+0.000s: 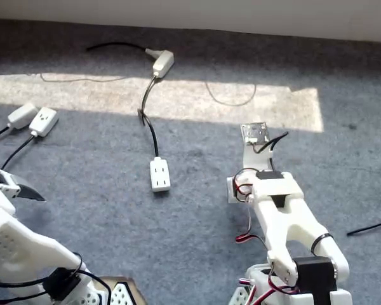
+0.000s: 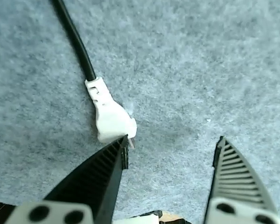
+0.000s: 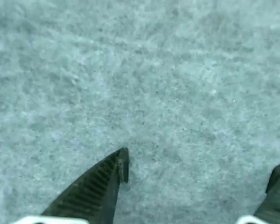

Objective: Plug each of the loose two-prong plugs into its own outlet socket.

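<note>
A white two-prong plug (image 2: 109,116) on a black cord (image 2: 74,37) lies on the grey carpet, its prongs right at the tip of one finger (image 2: 109,163) of my left gripper (image 2: 172,144). That gripper is open and holds nothing. In the high view the left gripper (image 1: 19,187) sits at the left edge, below two white outlet sockets (image 1: 43,121). A third outlet socket (image 1: 160,175) lies mid-carpet. My right gripper (image 1: 255,135) (image 3: 200,168) is open over bare carpet, to the right of that socket.
A black cord (image 1: 149,127) runs from the middle socket up to a white outlet socket (image 1: 162,62) at the back. A thin pale wire (image 1: 232,98) loops on the sunlit strip. Another black cable (image 1: 371,225) enters at the right edge.
</note>
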Available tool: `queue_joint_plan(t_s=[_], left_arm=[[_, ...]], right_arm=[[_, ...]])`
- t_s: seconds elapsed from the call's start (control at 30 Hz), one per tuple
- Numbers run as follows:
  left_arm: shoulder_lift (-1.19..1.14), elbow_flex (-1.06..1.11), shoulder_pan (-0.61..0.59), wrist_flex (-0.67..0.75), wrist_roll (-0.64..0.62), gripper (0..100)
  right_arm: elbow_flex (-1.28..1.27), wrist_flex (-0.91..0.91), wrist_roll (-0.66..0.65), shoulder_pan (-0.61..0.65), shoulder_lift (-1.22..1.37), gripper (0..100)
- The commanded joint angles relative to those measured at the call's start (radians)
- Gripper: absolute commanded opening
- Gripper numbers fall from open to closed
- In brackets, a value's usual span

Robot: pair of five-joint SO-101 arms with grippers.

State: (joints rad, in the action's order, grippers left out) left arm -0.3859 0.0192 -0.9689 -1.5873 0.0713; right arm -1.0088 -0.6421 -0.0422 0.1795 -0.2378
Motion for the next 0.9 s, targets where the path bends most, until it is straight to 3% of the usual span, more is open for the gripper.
queue_joint_plan(t_s=[0.0,0.3,0.53,0.87], left_arm=[[-0.035,-0.01,0.012,0.035,-0.002,30],[-0.07,-0.056,-0.061,0.035,0.002,30],[-0.073,-0.077,-0.15,0.04,0.094,30],[-0.148,-0.061,-0.166,0.084,0.094,30]], right_arm=[[0.002,0.016,0.006,0.007,-0.031,43.6],[0.002,0.016,0.006,0.005,-0.031,43.6],[0.002,0.016,0.006,0.005,-0.031,43.6],[0.002,0.016,0.006,0.005,-0.031,43.6]])
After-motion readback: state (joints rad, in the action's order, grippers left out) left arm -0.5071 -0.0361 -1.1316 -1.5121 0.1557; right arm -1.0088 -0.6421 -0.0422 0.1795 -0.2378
